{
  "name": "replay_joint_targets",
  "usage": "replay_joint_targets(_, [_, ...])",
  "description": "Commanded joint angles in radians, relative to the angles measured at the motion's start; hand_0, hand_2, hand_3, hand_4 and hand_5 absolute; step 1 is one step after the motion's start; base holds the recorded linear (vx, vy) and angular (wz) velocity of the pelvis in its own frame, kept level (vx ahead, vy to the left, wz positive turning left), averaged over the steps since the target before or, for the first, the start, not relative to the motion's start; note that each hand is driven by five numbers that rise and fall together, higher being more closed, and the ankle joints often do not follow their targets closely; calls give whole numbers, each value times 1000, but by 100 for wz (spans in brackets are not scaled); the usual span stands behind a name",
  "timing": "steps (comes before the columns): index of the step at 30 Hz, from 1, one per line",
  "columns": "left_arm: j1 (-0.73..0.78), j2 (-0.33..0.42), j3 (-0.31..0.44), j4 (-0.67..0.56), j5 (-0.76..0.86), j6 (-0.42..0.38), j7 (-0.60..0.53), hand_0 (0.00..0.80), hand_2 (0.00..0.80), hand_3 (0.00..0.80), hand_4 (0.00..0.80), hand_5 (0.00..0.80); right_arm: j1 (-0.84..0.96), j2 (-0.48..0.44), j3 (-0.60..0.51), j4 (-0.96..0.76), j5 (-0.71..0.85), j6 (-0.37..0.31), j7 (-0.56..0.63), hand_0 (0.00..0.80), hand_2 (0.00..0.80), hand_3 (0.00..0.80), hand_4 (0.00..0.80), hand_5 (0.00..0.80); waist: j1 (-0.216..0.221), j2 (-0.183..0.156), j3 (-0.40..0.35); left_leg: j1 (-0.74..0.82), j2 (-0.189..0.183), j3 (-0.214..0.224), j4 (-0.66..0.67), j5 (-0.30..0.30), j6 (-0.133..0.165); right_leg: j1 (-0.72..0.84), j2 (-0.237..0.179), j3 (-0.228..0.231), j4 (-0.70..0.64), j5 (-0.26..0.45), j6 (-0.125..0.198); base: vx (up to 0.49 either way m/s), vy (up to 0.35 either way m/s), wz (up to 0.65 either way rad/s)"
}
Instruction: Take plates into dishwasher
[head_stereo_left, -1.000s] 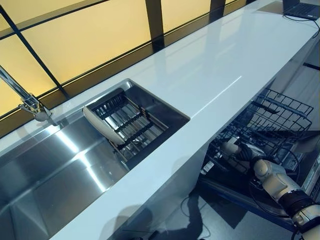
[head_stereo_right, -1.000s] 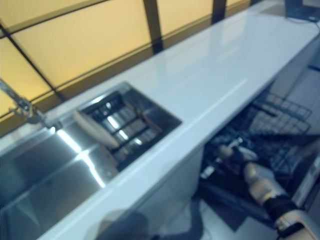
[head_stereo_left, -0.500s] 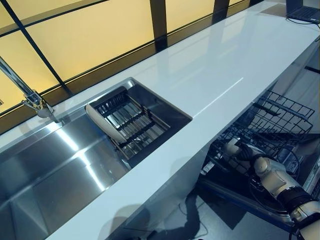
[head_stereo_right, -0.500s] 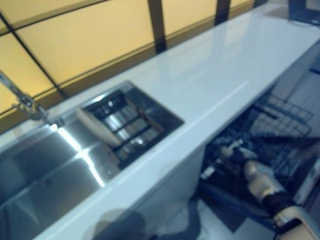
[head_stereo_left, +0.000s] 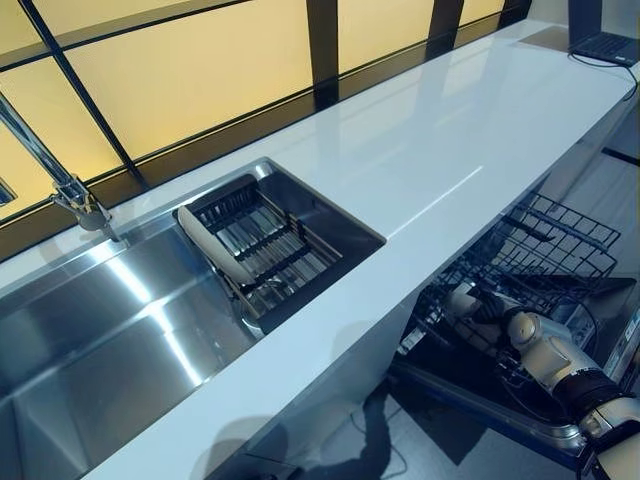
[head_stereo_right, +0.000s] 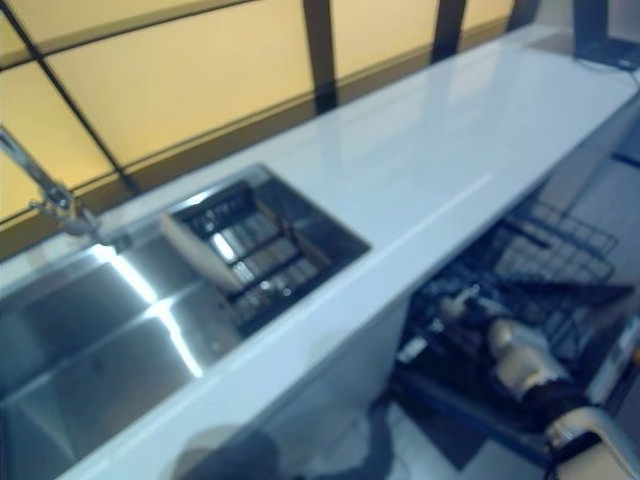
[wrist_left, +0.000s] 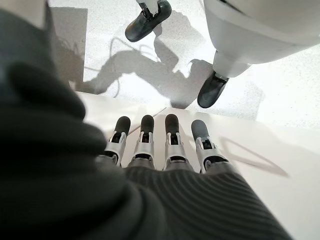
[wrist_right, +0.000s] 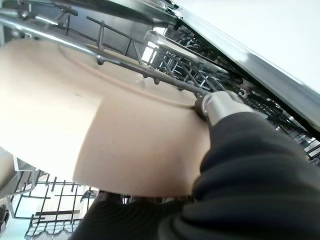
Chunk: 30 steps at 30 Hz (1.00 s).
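The right hand (wrist_right: 220, 107) grips a beige plate (wrist_right: 90, 120), its thumb pressed on the face near the rim; the plate is round, matte and faintly speckled, with a shallow ring inside its edge. The right wrist view alone shows this plate, held among the wire tines of the dishwasher rack (head_stereo_left: 545, 245). The head views show only the arm reaching into that rack at four o'clock, below the white counter (head_stereo_left: 420, 150). A second beige plate (head_stereo_left: 212, 246) leans on edge in the drying rack (head_stereo_left: 265, 250) inside the steel sink (head_stereo_left: 90, 340), at nine o'clock. The left hand (wrist_left: 165, 145), seen only in its wrist view, hangs with fingers straight and holds nothing.
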Motion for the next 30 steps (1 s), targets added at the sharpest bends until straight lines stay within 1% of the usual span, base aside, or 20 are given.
replay_joint_targets(1, [-78, 60, -10, 18, 60, -5, -1, 0, 0, 0, 0, 0, -5, 41, 39, -4, 13, -12, 38, 800, 800, 800, 800, 800, 17, -65, -21, 21, -18, 21, -4, -53, -4, -7, -25, 16, 39, -57, 57, 0, 0, 0])
replay_joint_targets(5, [-73, 62, -4, 13, 63, -4, -2, 0, 0, 0, 0, 0, 4, 38, 27, -26, 8, -12, 46, 800, 800, 800, 800, 800, 16, -70, -21, 21, -16, 20, -4, -52, -5, -4, -22, 19, 38, -57, 57, 0, 0, 0])
replay_joint_targets(6, [-73, 61, -5, 12, 63, -3, -1, 0, 0, 0, 0, 0, 3, 39, 26, -32, 8, -8, 45, 706, 706, 706, 706, 706, 16, -70, -21, 21, -16, 20, -4, -52, -4, -4, -21, 19, 38, -57, 58, 0, 0, 0])
replay_joint_targets(7, [-74, 62, -4, 12, 64, -1, -2, 0, 0, 0, 0, 0, 5, 37, 25, -35, 8, -9, 45, 590, 590, 590, 590, 590, 15, -72, -21, 21, -15, 21, -4, -51, -4, -3, -21, 19, 38, -56, 58, 0, 0, 0])
replay_joint_targets(8, [-75, 63, -3, 13, 65, 1, -3, 0, 0, 0, 0, 0, 9, 38, 22, -41, 5, -8, 48, 555, 555, 555, 555, 555, 15, -73, -21, 22, -14, 20, -4, -51, -4, -3, -20, 19, 38, -57, 57, 0, 0, 0])
replay_joint_targets(9, [-75, 63, -2, 13, 66, 3, -2, 0, 0, 0, 0, 0, 12, 41, 20, -46, 3, -5, 46, 496, 496, 496, 496, 496, 14, -75, -21, 21, -13, 20, -4, -50, -4, -2, -19, 20, 38, -57, 58, 0, 0, 0])
replay_joint_targets(10, [-74, 62, 1, 17, 68, -1, 2, 0, 0, 0, 0, 0, 14, 39, 18, -51, 1, -6, 47, 176, 176, 176, 176, 176, 13, -77, -22, 21, -13, 22, -4, -50, -4, -2, -17, 21, 36, -56, 57, 0, 0, 0])
replay_joint_targets(11, [-73, 62, 2, 17, 69, -1, 2, 0, 0, 0, 0, 0, 15, 39, 18, -53, 2, -5, 46, 122, 122, 122, 122, 122, 13, -77, -22, 21, -13, 22, -4, -50, -4, -2, -17, 21, 35, -56, 57, 0, 0, 0])
replay_joint_targets(12, [-72, 62, 3, 18, 69, -3, 4, 0, 0, 0, 0, 0, 17, 39, 17, -56, 4, -4, 43, 0, 0, 0, 0, 0, 13, -78, -22, 22, -12, 23, -4, -51, -4, -2, -16, 22, 36, -57, 57, 0, 0, 0])
replay_joint_targets(18, [-80, 62, 3, 12, 66, 4, 3, 0, 0, 0, 0, 0, 18, 41, 6, -68, -1, 3, 40, 0, 0, 0, 0, 0, 10, -78, -19, 23, -11, 24, -4, -51, -3, -2, -15, 25, 36, -57, 56, 0, 0, 0])
replay_joint_targets(30, [-76, 59, 9, 24, 70, -5, 7, 0, 0, 0, 0, 0, 28, 37, -9, -96, 10, 10, 7, 0, 0, 0, 0, 0, 5, -81, -19, 22, -12, 26, -4, -51, -4, 0, -10, 31, 27, -52, 56, 0, 0, 0])
